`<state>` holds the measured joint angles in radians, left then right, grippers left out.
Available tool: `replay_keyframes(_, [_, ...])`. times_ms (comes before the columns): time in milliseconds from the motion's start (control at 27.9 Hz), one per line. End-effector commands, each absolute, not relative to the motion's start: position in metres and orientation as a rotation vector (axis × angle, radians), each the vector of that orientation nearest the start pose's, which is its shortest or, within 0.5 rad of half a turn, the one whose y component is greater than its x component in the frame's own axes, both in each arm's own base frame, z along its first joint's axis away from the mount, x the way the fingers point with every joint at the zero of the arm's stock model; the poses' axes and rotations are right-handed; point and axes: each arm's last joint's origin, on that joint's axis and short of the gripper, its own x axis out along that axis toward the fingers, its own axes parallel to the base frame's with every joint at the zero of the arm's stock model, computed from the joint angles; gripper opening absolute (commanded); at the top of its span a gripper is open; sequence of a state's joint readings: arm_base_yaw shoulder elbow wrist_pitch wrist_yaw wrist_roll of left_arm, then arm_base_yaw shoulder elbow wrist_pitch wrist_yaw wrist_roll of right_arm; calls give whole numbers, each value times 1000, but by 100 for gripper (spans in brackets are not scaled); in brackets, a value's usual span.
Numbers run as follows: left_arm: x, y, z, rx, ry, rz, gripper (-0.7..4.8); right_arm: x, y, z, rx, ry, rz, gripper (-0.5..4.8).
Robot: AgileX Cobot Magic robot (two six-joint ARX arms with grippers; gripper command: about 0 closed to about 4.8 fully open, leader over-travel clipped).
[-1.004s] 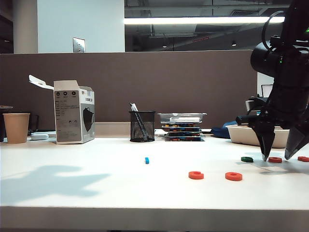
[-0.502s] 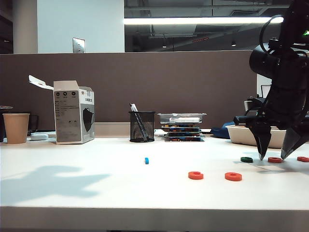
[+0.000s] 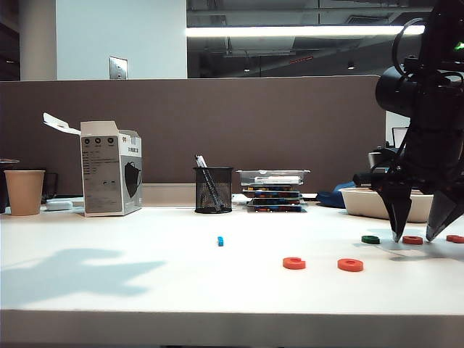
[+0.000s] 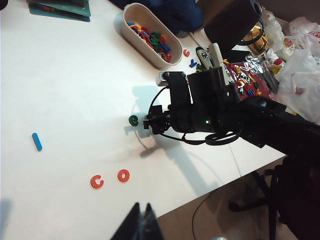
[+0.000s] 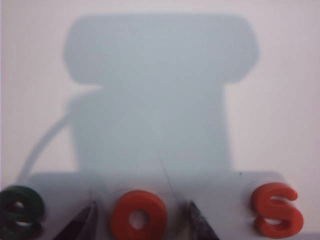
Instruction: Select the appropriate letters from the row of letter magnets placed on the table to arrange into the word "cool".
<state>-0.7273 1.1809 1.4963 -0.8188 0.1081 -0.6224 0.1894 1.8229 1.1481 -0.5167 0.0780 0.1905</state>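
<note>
Right wrist view shows you the right gripper (image 5: 138, 220) spread wide, its tips straddling an orange O (image 5: 138, 216) on the table (image 3: 145, 275), green e (image 5: 20, 212) at its 9 o'clock, S (image 5: 276, 209) at 3 o'clock; left gripper (image 4: 141, 225) looks pressed together.
</note>
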Motion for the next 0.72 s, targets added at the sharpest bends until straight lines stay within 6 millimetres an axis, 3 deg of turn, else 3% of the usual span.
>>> replay_keyframes(36, [161, -147, 437, -421, 708, -640, -3, 330, 62, 145, -20, 1354, -19, 229])
replay_keyframes(287, [161, -147, 437, -421, 707, -639, -3, 327, 62, 145, -24, 1382, -21, 227])
replay_keyframes(359, [161, -147, 437, -421, 708, -640, -3, 327, 62, 145, -24, 1382, -21, 189])
replay_keyframes(717, [161, -147, 437, -422, 708, -639, -3, 328, 62, 145, -22, 1370, -20, 171])
